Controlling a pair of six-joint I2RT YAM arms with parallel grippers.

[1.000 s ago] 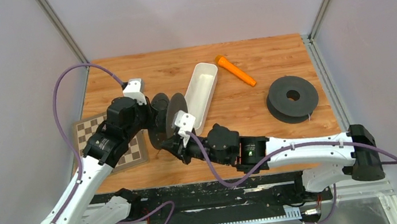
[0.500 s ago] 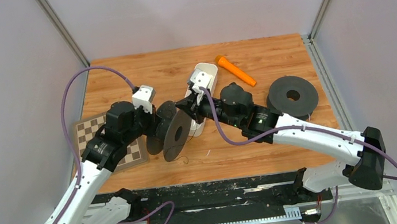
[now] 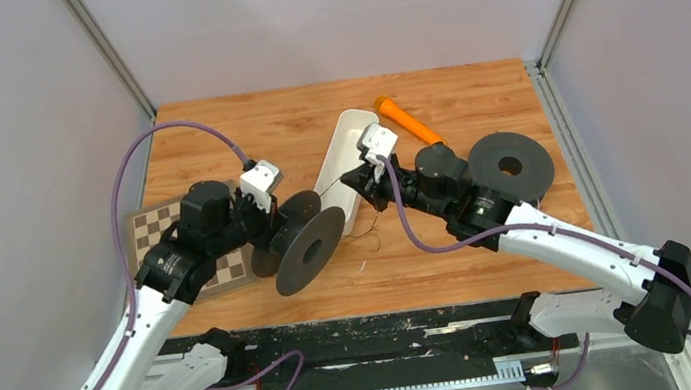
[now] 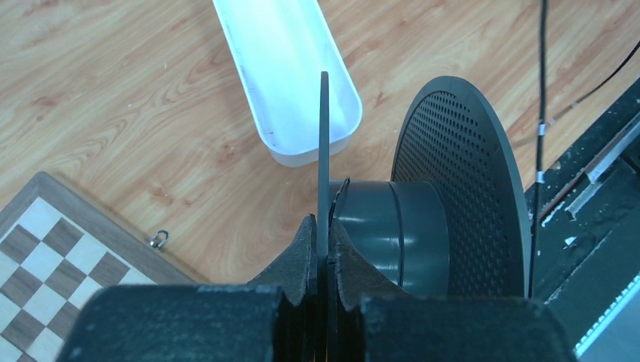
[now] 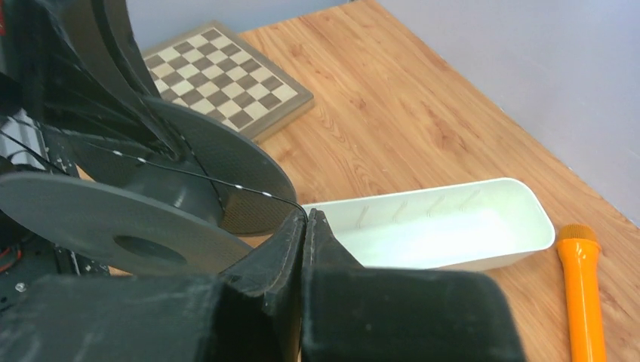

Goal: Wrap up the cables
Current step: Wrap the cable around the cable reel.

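Left claw (image 4: 323, 234) clamps the black round plastic spool (image 4: 460, 196) by its rim, right claw (image 5: 306, 224) pinches the thin dark cable (image 5: 204, 179) (running taut to the spool).

No legible text or labels anywhere.

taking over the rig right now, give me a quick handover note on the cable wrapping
Left gripper: shut on a flange of the black spool.
Right gripper: shut on the dark cable, stretched from the spool's hub.
Done: cable reaches the hub, which looks mostly bare.
To do: nearly all the winding; second spool lies flat on the right.
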